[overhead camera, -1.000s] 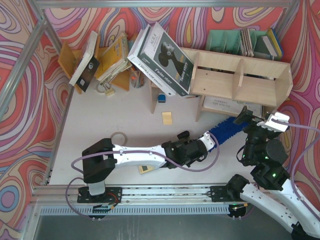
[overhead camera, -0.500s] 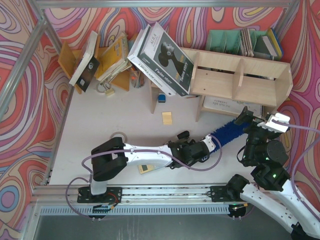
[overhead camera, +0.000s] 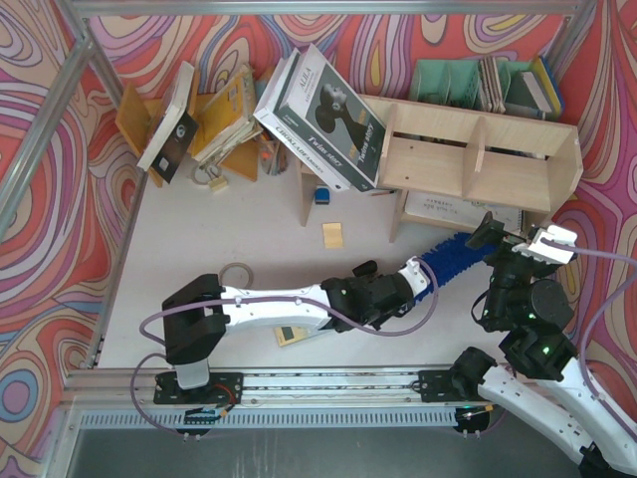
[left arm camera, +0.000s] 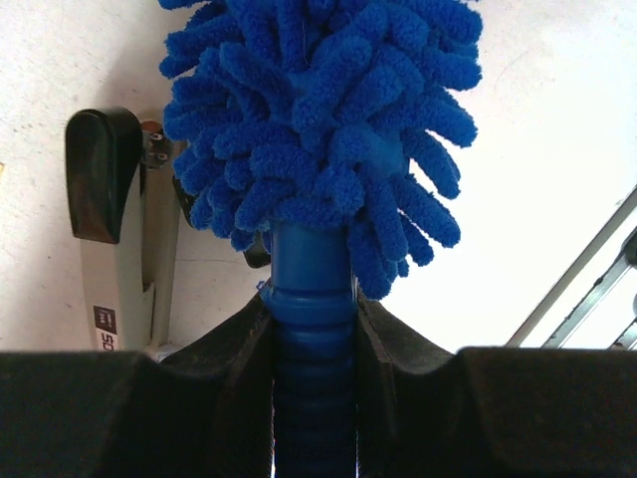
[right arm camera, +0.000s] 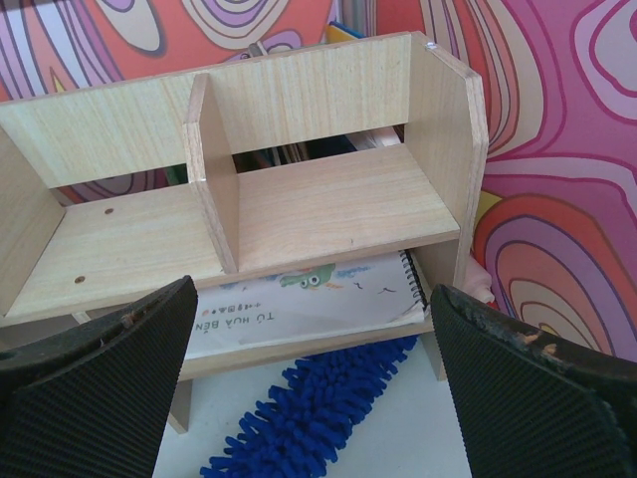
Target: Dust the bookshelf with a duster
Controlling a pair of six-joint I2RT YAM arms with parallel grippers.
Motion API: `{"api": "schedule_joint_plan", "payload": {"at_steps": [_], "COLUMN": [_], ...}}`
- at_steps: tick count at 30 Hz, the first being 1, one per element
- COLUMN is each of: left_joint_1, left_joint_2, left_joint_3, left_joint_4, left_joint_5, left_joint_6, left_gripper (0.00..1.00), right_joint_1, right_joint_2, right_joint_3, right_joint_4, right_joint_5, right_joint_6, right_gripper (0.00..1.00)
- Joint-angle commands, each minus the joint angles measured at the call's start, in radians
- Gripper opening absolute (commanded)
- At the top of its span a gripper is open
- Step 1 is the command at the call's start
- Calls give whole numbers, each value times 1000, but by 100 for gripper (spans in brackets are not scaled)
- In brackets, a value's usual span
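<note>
The duster (overhead camera: 453, 257) is a bright-blue fluffy brush lying low over the table. Its tip reaches under the front edge of the bookshelf (overhead camera: 468, 164), the pale plywood unit at the back right. My left gripper (overhead camera: 401, 286) is shut on the duster's ribbed blue handle (left arm camera: 312, 299), with the fluffy head (left arm camera: 318, 119) just ahead of the jaws. My right gripper (overhead camera: 518, 239) stands open in front of the shelf's right end with nothing in it. In the right wrist view the bookshelf (right arm camera: 328, 199) fills the frame, the duster (right arm camera: 299, 418) below it and my right gripper (right arm camera: 314, 309) wide apart.
A spiral notebook (right arm camera: 318, 294) lies on the shelf's lower board. A stapler (left arm camera: 119, 239) lies beside the duster. Large books (overhead camera: 323, 115) lean on the shelf's left end. Green file holders (overhead camera: 448, 80) stand behind it, an orange-brown rack (overhead camera: 149, 119) back left. A tape ring (overhead camera: 237, 274) lies near my left arm.
My left arm pushed the duster a little toward the shelf, then drew back to about where it began. The right arm has not moved.
</note>
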Motion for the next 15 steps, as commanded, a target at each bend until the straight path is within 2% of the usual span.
{"api": "schedule_joint_plan", "payload": {"at_steps": [1,9,15], "left_joint_1": [-2,-3,-10], "left_joint_2": [39,72,14], "left_joint_3": [3,-2,5], "left_joint_4": [56,-9,-14], "left_joint_5": [28,43,39], "left_joint_6": [11,6,24], "left_gripper": [0,0,0], "right_joint_1": [2,2,2], "right_joint_2": [-16,-3,7], "right_joint_3": [-3,-3,0], "right_joint_4": [29,31,28], "right_joint_5": [4,-7,-5], "right_joint_6": [-7,-8,-7], "right_gripper": [88,88,88]}}
